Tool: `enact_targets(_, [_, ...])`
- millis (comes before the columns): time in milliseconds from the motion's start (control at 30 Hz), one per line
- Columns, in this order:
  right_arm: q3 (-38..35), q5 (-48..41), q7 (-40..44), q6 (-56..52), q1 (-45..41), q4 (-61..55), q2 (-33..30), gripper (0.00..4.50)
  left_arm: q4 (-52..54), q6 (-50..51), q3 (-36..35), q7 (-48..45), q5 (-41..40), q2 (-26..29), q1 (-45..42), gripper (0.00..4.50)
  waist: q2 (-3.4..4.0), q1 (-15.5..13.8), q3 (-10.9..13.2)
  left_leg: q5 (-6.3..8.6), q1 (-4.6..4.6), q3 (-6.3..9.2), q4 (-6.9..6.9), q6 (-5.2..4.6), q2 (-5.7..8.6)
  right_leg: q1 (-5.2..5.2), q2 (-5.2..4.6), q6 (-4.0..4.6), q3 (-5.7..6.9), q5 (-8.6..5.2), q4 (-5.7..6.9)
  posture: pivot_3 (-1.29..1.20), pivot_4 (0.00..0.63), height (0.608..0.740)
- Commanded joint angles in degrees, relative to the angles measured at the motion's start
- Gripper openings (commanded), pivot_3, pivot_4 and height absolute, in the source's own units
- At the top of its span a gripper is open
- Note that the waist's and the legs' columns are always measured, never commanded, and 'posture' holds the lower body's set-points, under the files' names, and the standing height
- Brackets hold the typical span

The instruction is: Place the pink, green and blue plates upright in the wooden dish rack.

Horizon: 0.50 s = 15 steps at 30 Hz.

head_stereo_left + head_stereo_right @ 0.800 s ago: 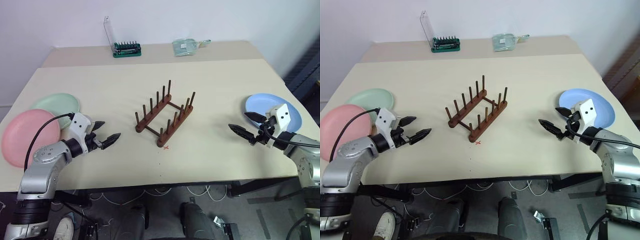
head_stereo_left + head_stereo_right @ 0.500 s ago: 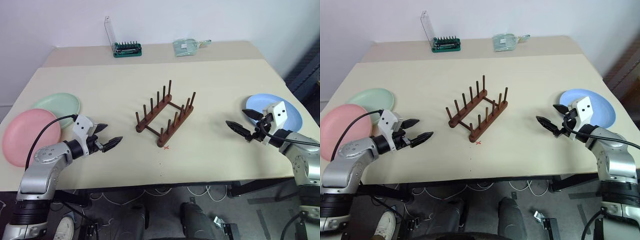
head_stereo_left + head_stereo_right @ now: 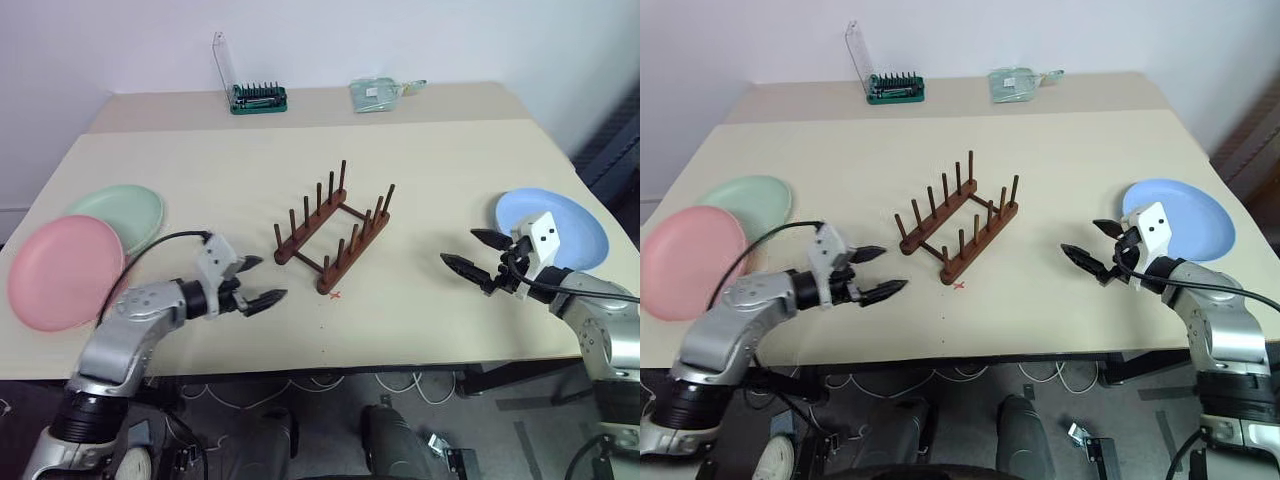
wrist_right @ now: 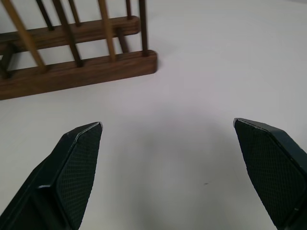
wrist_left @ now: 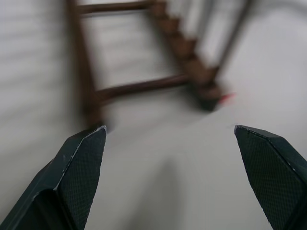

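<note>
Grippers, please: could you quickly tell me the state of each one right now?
Left gripper: open, holding nothing, over the table near the rack.
Right gripper: open, holding nothing, beside the blue plate.

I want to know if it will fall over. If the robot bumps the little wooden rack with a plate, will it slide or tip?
The wooden dish rack looks small and thin-railed, so it is probably light and may slide on the smooth table. Its two rails sit apart and low, so tipping seems less likely. The thin pegs look stiff.
</note>
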<state>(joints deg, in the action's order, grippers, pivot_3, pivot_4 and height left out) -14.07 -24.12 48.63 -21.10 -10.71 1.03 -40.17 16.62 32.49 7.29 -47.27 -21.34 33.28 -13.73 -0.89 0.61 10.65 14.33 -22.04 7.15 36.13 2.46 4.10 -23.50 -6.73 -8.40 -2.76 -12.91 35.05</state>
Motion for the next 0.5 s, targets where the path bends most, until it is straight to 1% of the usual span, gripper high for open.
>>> enact_targets(33, [-2.0,-1.6,-0.9,-0.5,1.4,-3.7,0.5,4.5,2.5,2.0,6.1,0.7,2.6,-1.3,-1.4,4.41,0.0,0.2,0.0,0.0,0.0,0.0,-0.01,0.0,0.0,0.0,0.0,0.0,0.0,0.0,0.0,0.0,0.15,0.74])
enact_targets(133, [-2.9,-2.1,-1.9,-0.5,2.7,-4.8,0.6,4.5,1.7,2.2,9.7,2.6,5.4,-2.7,-1.4,4.41,0.02,0.5,0.0,0.0,0.04,-0.01,-0.06,0.0,-0.04,-0.03,0.03,0.0,0.0,0.0,0.03,0.0,0.15,0.74])
enact_targets(200, [-3.3,-2.3,-2.6,-0.8,3.6,-5.9,0.7,4.5,0.5,3.4,8.8,5.1,5.2,-4.8,-1.6,4.41,0.04,0.2,0.0,0.0,0.04,-0.01,-0.05,0.0,-0.04,-0.02,0.04,0.0,0.0,-0.01,0.03,0.0,0.15,0.74])
enact_targets(300, [-4.7,-1.9,-3.1,0.5,4.9,-5.2,0.6,4.5,-2.0,3.5,9.1,11.3,8.8,-8.6,-2.5,4.41,0.02,0.0,0.0,0.0,0.01,0.01,0.02,-0.01,-0.02,0.01,0.02,-0.01,0.0,-0.02,0.0,0.0,0.15,0.74])
enact_targets(400, [-5.3,-2.0,-3.9,0.8,6.2,-6.3,1.3,4.5,-2.9,2.1,8.3,14.2,10.0,-11.1,-2.2,4.41,0.02,-0.1,0.0,0.0,0.01,0.03,0.02,-0.01,0.0,0.03,0.01,-0.04,0.0,-0.03,0.0,0.0,0.15,0.74])
enact_targets(433, [-5.4,-2.1,-4.1,1.0,6.8,-6.6,1.5,4.5,-3.3,1.9,8.0,14.7,9.9,-11.8,-2.2,4.2,0.03,-0.1,0.0,0.0,0.01,0.03,0.02,-0.01,0.0,0.03,0.01,-0.04,0.0,-0.03,0.0,0.0,0.15,0.74])
enact_targets(500, [-5.4,-2.0,-4.5,1.5,7.7,-6.8,2.0,4.5,-4.4,0.9,8.2,14.9,10.6,-12.2,-2.2,3.53,0.03,0.0,0.0,0.0,0.02,0.03,0.03,-0.01,0.0,0.03,0.01,-0.04,0.0,-0.03,0.01,0.0,0.15,0.74])
